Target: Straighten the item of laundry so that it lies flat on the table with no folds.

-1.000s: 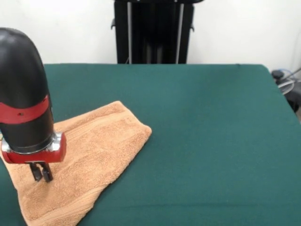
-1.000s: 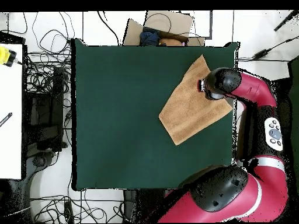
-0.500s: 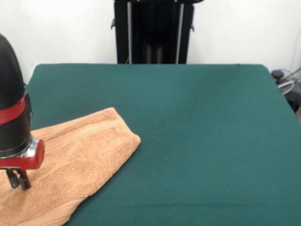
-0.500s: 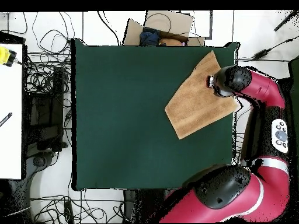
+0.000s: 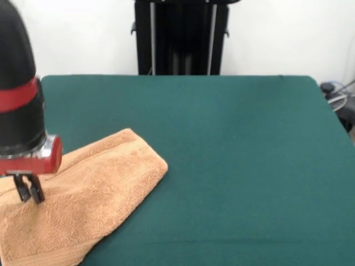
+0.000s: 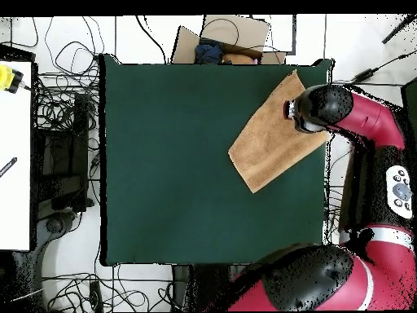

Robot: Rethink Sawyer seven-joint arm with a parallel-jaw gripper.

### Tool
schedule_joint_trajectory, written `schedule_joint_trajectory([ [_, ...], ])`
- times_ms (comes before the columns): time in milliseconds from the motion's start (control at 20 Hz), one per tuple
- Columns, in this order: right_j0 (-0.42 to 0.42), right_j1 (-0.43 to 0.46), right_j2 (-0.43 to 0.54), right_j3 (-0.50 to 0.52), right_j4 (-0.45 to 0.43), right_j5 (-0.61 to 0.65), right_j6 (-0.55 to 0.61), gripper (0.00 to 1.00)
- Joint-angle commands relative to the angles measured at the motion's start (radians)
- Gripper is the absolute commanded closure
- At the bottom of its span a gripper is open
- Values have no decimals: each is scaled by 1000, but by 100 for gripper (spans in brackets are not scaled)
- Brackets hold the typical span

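Note:
The orange-tan towel (image 5: 89, 194) lies folded over on itself at the front view's lower left, with a rounded fold at its right end. In the overhead view the towel (image 6: 265, 143) lies slantwise near the right edge of the green table (image 6: 163, 163), close to the table's top right corner. My gripper (image 5: 30, 194) hangs from the black and red arm. Its fingers are pinched close together, with their tips on the towel near its left side. In the overhead view the gripper (image 6: 288, 108) is over the towel's upper right part. No white tag shows.
The black pedestal (image 5: 180, 36) stands behind the table's far edge (image 5: 177, 77). Cables (image 5: 335, 91) lie off the table's right side. In the overhead view a cardboard box (image 6: 224, 41), tangled cables (image 6: 57, 106) and a white bench (image 6: 15, 147) surround the table.
The gripper dragged the towel toward the table's edge at the front view's left, then came back slightly and rose a little. The towel moved with it.

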Motion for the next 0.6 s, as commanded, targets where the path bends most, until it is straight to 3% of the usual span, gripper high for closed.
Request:
schedule_joint_trajectory([
  [50,74,-150,-39,206,63,81,248,100],
  [250,93,-189,-67,247,90,77,248,100],
  [600,140,-239,-121,254,129,181,233,100],
])
